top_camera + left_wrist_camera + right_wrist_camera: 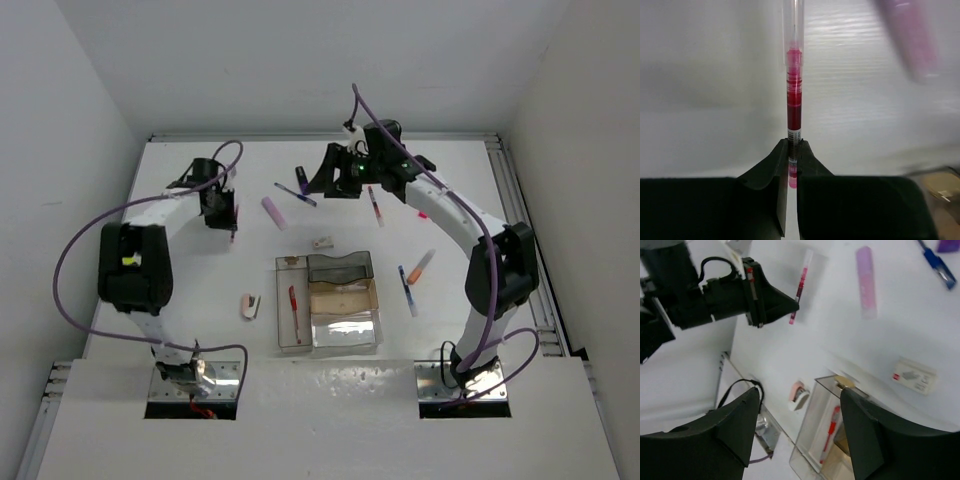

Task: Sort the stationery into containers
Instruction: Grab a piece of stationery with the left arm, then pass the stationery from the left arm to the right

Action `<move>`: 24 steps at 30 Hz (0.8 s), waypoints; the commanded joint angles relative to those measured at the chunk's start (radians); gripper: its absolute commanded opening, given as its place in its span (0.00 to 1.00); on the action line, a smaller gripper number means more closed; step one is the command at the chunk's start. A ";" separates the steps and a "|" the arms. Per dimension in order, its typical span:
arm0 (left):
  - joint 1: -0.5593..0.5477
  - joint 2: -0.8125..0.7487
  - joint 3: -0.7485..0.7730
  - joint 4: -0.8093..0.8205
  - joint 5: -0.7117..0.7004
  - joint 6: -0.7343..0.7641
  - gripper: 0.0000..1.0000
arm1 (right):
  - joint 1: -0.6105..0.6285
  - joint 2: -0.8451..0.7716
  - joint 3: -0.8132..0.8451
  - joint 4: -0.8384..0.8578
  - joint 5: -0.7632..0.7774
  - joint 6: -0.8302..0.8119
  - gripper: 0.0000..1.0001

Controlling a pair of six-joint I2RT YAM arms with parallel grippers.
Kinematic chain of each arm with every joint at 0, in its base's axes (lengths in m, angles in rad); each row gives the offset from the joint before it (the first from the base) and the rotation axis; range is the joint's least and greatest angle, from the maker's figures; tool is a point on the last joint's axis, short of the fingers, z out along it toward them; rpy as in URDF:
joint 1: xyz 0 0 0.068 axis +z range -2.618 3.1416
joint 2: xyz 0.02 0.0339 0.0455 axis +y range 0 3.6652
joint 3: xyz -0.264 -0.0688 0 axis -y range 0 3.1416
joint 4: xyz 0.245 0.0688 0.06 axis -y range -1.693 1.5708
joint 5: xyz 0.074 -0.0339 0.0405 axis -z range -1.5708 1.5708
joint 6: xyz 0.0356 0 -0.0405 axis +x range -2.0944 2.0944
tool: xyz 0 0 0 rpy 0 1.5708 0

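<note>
My left gripper (793,150): jaws closed tight on one end of a red pen (794,107). My left wrist view confirms the clamp. Overhead, the fingers hide most of that pen. Only the right wrist view shows its full length, projecting from the gripper over the far left of the table (210,270).

Centre: a pink highlighter (273,212) lies loose on the table. Nearer the bases stand the containers (345,268), with a second red pen (293,315) inside the long narrow tray (281,300).

My right gripper (802,412): fingers spread wide, nothing between them, positioned above the far centre.
</note>
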 commanded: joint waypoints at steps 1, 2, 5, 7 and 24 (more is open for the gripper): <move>-0.008 -0.276 -0.034 0.108 0.249 0.015 0.00 | 0.013 0.011 0.080 0.109 -0.065 0.065 0.66; -0.012 -0.315 -0.052 0.136 0.339 -0.002 0.00 | 0.013 0.011 0.089 0.129 -0.089 0.088 0.66; -0.042 -0.430 -0.112 0.223 0.470 -0.089 0.00 | 0.016 -0.012 0.083 0.232 -0.111 0.165 0.69; -0.079 -0.481 -0.123 0.263 0.514 -0.149 0.00 | 0.021 -0.033 0.080 0.264 -0.108 0.197 0.70; -0.252 -0.567 -0.083 0.308 0.598 -0.238 0.00 | 0.075 -0.116 0.066 0.318 -0.145 0.186 0.27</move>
